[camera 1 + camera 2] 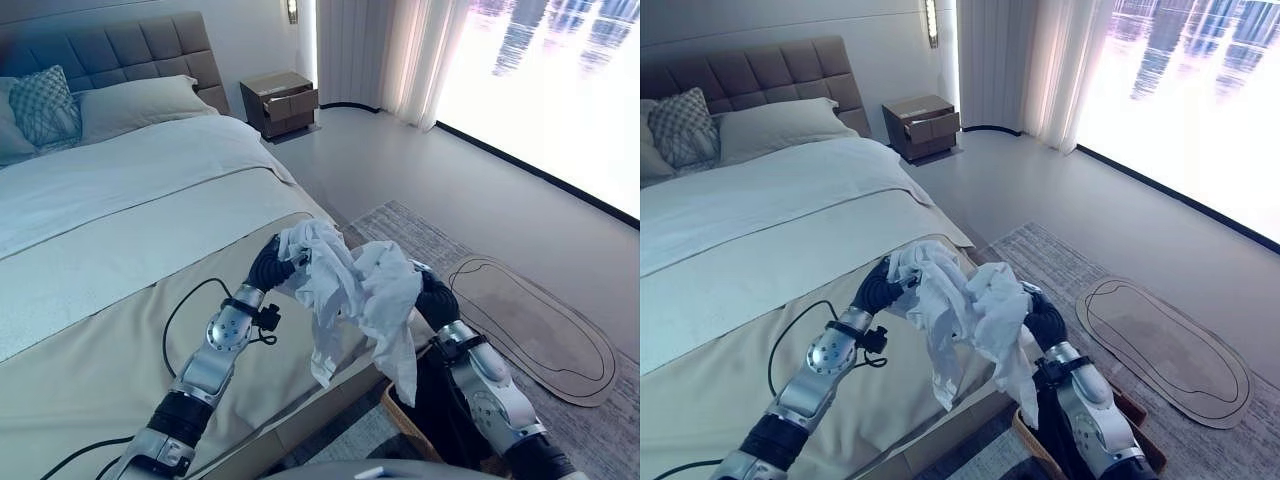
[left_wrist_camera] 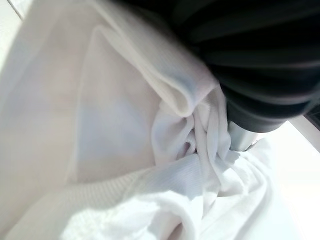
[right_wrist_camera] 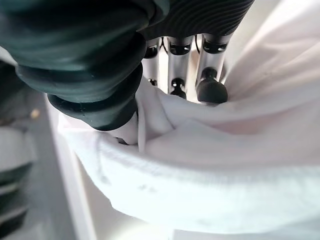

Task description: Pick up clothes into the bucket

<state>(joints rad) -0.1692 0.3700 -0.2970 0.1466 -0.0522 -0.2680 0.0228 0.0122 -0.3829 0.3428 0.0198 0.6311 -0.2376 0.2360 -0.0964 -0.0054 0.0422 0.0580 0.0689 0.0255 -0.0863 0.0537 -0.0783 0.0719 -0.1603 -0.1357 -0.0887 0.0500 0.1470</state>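
Both hands, left (image 1: 272,262) and right (image 1: 436,297), are clamped on the white cloth (image 1: 350,290), bunched between them off the bed (image 1: 120,260); I judge it mid-carry, and next my right hand must let go and grip it anew while my left holds it.

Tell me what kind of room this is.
A bedroom, most likely: a made bed with a tufted headboard and pillows, a nightstand beside it, and curtains by a large window. Both hands hold up a white garment.
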